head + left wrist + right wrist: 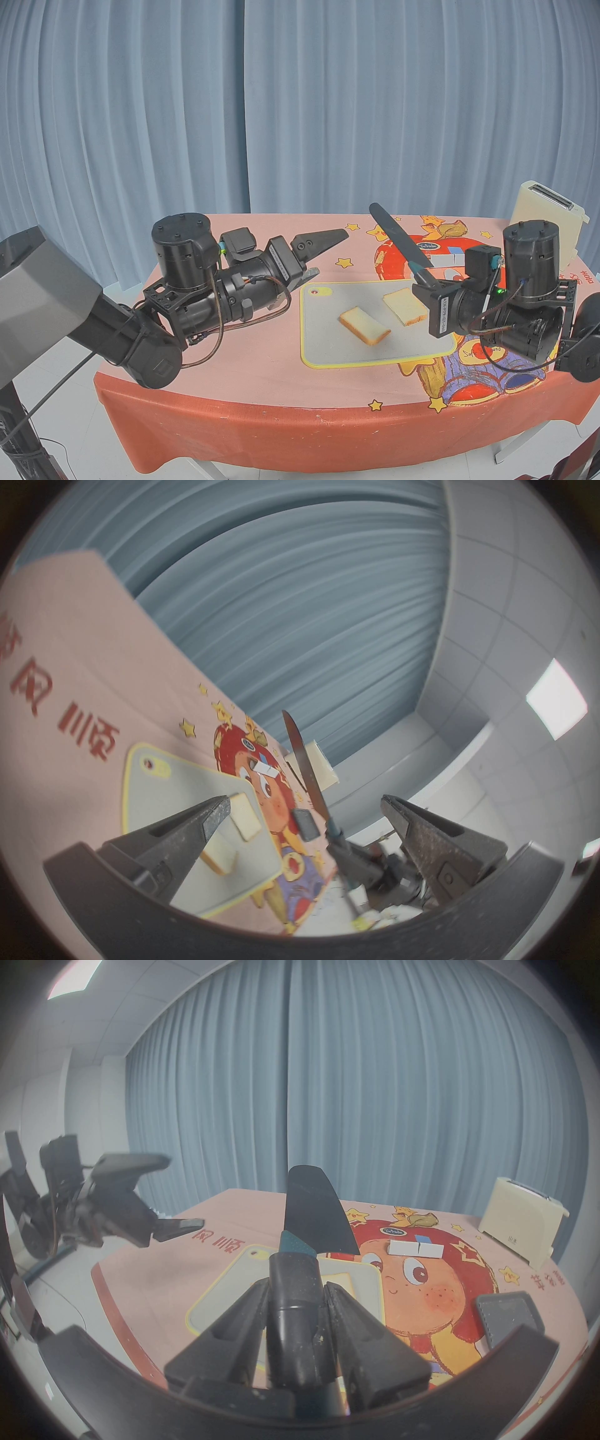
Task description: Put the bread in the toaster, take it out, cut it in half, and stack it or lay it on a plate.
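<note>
Bread halves (365, 325) apart on board (325, 340); knife (400, 240) in right hand (297, 1291)

Tabletop (250, 369) is covered by a salmon cloth (206, 431) printed with stars and a cartoon figure. A yellow-rimmed grey cutting board (325, 337) is laid near the middle. A cream toaster (550, 215) is stood at the far right edge, and a small dark grey plate (507, 1316) is set to the board's right.

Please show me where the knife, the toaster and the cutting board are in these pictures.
knife (400, 240), head view, on the middle of its dark blade.
toaster (532, 206), head view, on its cream side wall.
cutting board (331, 350), head view, on the bare near part of its surface.
</note>
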### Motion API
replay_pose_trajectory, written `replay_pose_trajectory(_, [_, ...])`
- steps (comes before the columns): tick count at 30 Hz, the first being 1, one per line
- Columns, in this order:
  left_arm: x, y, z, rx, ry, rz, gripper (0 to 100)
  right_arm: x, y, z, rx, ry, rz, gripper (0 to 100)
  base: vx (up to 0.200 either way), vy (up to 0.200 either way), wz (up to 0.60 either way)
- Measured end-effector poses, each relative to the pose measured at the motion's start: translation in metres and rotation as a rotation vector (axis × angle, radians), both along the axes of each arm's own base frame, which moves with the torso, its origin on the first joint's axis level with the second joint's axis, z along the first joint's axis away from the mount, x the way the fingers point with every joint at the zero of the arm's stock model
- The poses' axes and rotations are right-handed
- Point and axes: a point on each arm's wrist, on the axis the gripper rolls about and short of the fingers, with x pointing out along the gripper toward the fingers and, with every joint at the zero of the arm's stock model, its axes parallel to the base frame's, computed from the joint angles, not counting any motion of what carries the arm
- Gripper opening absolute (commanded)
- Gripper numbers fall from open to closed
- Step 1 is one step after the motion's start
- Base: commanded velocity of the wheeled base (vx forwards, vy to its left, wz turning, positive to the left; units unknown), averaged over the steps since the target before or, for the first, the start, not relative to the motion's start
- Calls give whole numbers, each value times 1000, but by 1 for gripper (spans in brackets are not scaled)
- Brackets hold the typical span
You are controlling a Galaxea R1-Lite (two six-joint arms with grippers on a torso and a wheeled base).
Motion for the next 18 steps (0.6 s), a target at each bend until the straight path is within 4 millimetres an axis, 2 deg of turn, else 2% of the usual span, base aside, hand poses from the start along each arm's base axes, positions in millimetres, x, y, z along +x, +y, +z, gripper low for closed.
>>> replay_pose_trajectory(9, [-18,20,8,199,-359,93,100,21,-33,6,151,40,-60,0,0,0,0])
replay_pose_trajectory(18, [-32,47,43,217,-531,205,100,39,-71,8,332,110,-89,0,0,0,0])
